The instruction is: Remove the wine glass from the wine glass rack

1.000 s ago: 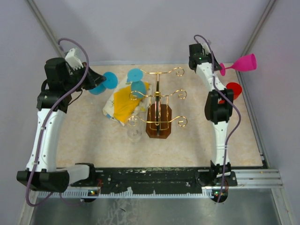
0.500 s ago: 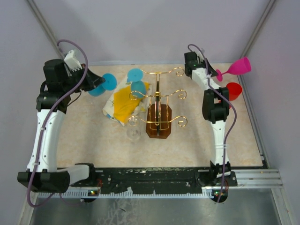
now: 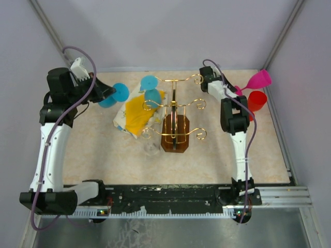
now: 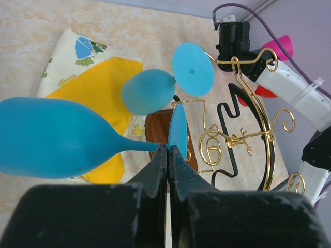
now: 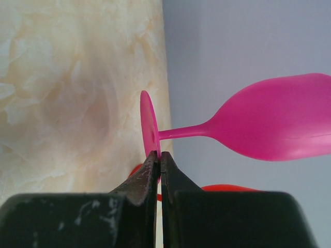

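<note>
The gold wire wine glass rack (image 3: 176, 106) stands mid-table on its dark wooden base (image 3: 175, 135). A light blue wine glass (image 3: 150, 89) hangs on its far left arm, seen again as the paler glass (image 4: 149, 92) in the left wrist view. A clear glass (image 3: 151, 149) sits by the rack's near left arm. My left gripper (image 3: 106, 92) is shut on the foot of a blue wine glass (image 4: 51, 137), held sideways left of the rack. My right gripper (image 5: 159, 155) is shut on the foot of a pink wine glass (image 5: 279, 119), held sideways at the table's right edge.
A yellow-and-white cloth (image 3: 133, 112) lies left of the rack, under the hanging blue glass. A red glass (image 3: 257, 99) sits near the right wall, just below the pink one. Grey walls close in the table at the back and on both sides.
My right arm has drawn in to the left and down, bringing the pink glass nearer the red one. The left arm with its blue glass has shifted only slightly.
</note>
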Controlling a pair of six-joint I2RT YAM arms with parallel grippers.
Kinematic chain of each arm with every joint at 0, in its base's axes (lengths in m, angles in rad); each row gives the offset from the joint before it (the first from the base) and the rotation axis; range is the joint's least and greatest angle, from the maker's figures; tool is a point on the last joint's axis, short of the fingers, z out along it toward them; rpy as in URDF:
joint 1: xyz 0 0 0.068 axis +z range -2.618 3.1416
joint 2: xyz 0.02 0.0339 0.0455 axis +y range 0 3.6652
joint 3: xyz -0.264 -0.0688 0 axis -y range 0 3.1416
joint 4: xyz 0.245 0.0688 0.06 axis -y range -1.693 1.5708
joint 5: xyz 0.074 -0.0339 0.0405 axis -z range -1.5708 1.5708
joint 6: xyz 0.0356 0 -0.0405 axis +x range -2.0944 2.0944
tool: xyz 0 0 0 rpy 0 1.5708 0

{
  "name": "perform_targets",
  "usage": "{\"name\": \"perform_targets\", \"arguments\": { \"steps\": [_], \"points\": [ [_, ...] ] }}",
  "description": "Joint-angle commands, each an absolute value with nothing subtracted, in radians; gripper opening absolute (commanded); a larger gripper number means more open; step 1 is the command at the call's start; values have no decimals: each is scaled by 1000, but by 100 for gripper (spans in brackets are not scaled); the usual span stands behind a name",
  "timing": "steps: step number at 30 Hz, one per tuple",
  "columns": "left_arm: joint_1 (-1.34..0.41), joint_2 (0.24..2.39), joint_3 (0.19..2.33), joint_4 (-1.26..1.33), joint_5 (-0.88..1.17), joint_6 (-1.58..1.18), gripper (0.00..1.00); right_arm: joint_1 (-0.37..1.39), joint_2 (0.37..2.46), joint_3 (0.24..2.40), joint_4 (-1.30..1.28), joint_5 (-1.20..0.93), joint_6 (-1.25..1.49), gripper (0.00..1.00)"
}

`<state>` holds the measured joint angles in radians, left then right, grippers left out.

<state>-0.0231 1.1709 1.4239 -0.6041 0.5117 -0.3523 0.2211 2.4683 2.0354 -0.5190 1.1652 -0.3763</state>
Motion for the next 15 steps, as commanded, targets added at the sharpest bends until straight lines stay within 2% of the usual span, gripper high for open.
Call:
{"name": "perform_targets", "arguments": {
  "steps": [1,9,15],
  "points": [
    [-17,1150,1414,-564,554,-358,0,234,2474,2032,-494,1196,-392,0],
    [-17,1122,1395,-571,577,-380,0,243,2526,2047,-484,1213,-419,0],
    [-16,1125,1369,-559,588,-388,0,249,2539,2041,-497,1198,-398,5]
  ]
}}
